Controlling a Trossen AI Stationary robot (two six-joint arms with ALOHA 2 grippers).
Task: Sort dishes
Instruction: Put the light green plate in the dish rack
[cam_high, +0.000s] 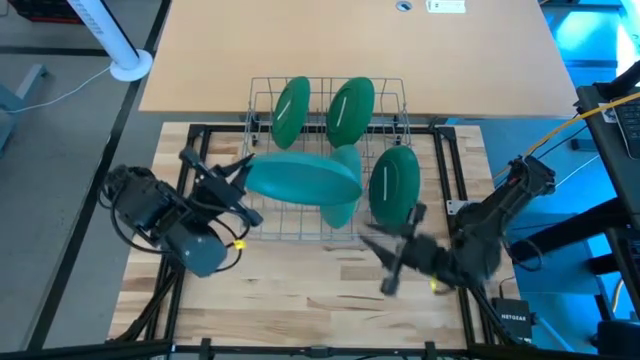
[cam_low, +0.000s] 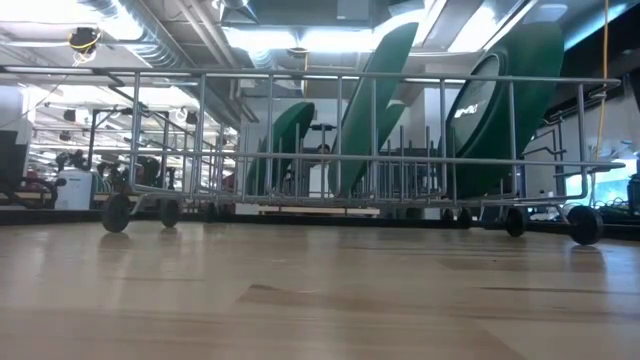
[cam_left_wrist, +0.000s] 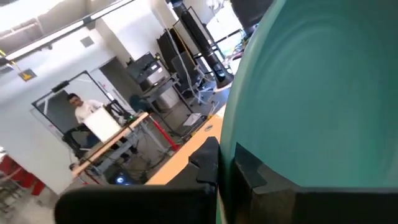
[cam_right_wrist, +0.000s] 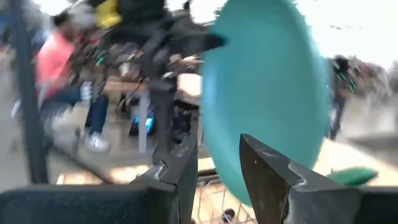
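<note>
A wire rack (cam_high: 262, 215) stands mid-table. Three dark green plates (cam_high: 292, 110) (cam_high: 350, 110) (cam_high: 394, 185) stand on edge in it, and they also show in the low view (cam_low: 380, 100). My left gripper (cam_high: 243, 185) is shut on a teal plate (cam_high: 300, 178) over the rack's left half. Another teal plate (cam_high: 343, 205) shows beneath it, standing in the rack. My right gripper (cam_high: 392, 262) is open and empty, over the table just near of the rack's right end. Its wrist view looks at the held teal plate (cam_right_wrist: 267, 93). My left gripper pinches the teal plate's rim (cam_left_wrist: 261, 143) at the plate's left side, one finger (cam_left_wrist: 205, 165) on each face. The fingers come level from the table's left. The plate is held tilted above the rack's wires, its broad face partly up.
A light tabletop (cam_high: 350, 50) lies beyond the rack's far side. A black frame (cam_high: 445, 150) edges the wooden work surface (cam_high: 300, 300), which is bare near the front edge. People sit in the room behind (cam_right_wrist: 56, 68).
</note>
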